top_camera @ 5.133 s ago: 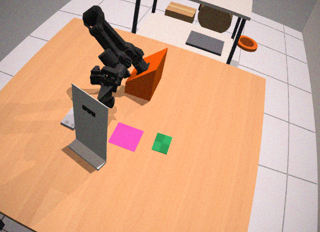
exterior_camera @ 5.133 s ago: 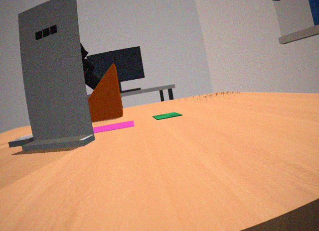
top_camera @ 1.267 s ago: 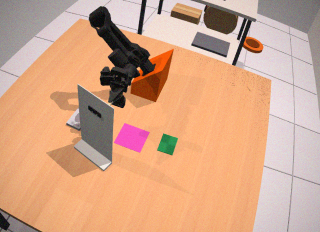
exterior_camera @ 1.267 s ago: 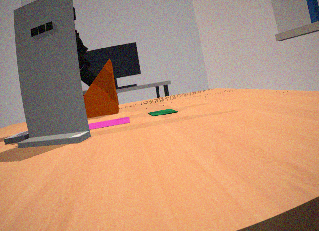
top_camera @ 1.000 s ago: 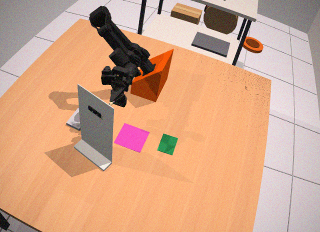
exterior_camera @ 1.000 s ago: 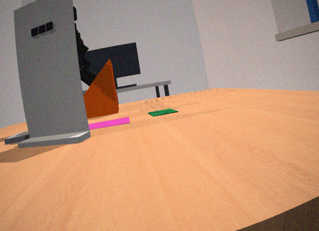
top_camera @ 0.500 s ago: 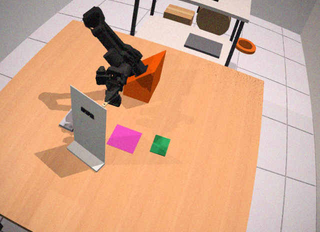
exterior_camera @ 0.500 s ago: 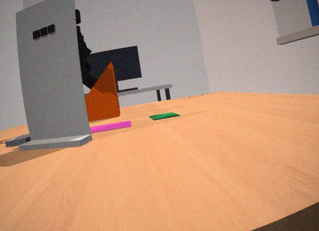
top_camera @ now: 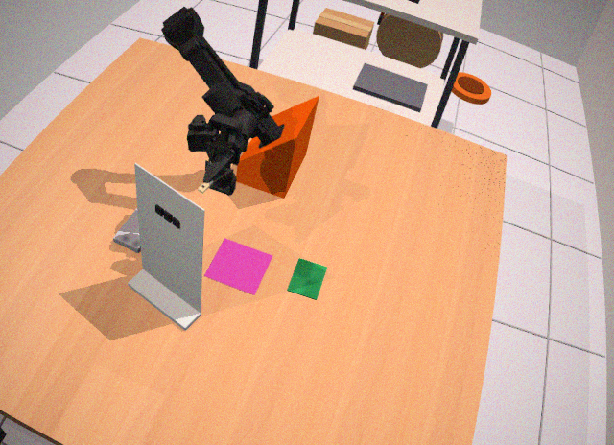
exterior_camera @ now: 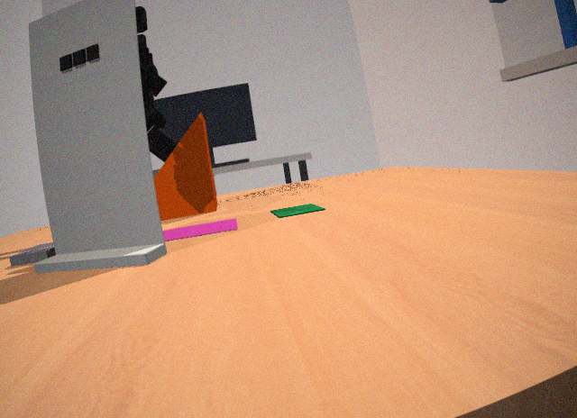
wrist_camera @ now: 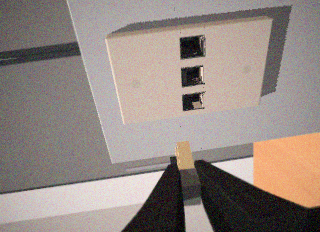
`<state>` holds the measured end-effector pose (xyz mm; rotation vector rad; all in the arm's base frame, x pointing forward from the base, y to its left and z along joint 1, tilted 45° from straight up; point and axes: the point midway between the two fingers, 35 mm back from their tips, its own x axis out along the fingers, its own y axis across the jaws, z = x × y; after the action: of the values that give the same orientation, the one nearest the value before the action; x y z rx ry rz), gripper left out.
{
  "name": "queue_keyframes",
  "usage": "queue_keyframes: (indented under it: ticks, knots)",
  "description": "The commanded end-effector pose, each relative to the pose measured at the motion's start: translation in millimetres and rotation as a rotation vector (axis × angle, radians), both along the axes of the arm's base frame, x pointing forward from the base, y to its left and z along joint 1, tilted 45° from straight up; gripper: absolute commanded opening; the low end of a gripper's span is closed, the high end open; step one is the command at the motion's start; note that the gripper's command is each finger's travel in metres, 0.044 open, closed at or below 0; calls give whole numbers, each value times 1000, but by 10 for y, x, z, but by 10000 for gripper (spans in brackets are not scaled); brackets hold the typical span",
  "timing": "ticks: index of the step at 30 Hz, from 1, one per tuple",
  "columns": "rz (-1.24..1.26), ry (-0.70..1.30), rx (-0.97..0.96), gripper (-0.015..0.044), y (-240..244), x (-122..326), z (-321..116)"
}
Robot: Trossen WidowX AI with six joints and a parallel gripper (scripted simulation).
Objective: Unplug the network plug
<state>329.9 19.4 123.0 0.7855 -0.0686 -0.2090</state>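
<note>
The gripper [top_camera: 211,181] [wrist_camera: 188,168] is shut on the small tan plug [top_camera: 204,189] [wrist_camera: 184,150]. The plug is out of the socket, in the air in front of the upright grey panel [top_camera: 171,246] [exterior_camera: 93,148] [wrist_camera: 150,9]. In the wrist view, the cream socket plate [wrist_camera: 150,77] shows three dark openings, and the plug's front end is below the lowest opening [wrist_camera: 193,102], apart from the plate. A flat magenta square [top_camera: 239,267] [exterior_camera: 202,229] lies on the table beside the panel's foot. The panel hides the fingers and plug in the exterior view.
An orange wedge-shaped block [top_camera: 302,126] [exterior_camera: 197,176] stands close to the arm; contact cannot be told. A smaller green patch [top_camera: 307,279] [exterior_camera: 297,211] lies beyond the magenta square. A flat grey object [top_camera: 129,234] [exterior_camera: 30,255] lies partly hidden by the panel.
</note>
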Motion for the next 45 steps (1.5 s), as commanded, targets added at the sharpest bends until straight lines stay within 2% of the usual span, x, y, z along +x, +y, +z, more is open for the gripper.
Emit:
queue_keyframes:
  ticks: [1, 14, 29, 45]
  knots:
    - [-6, -20, -3, 0, 69, -39, 110]
    - [-14, -31, 4, 0, 217, -129, 245]
    - [-173, 281, 62, 0, -40, 7, -564]
    - [-403, 587, 92, 0, -390, -184, -1325]
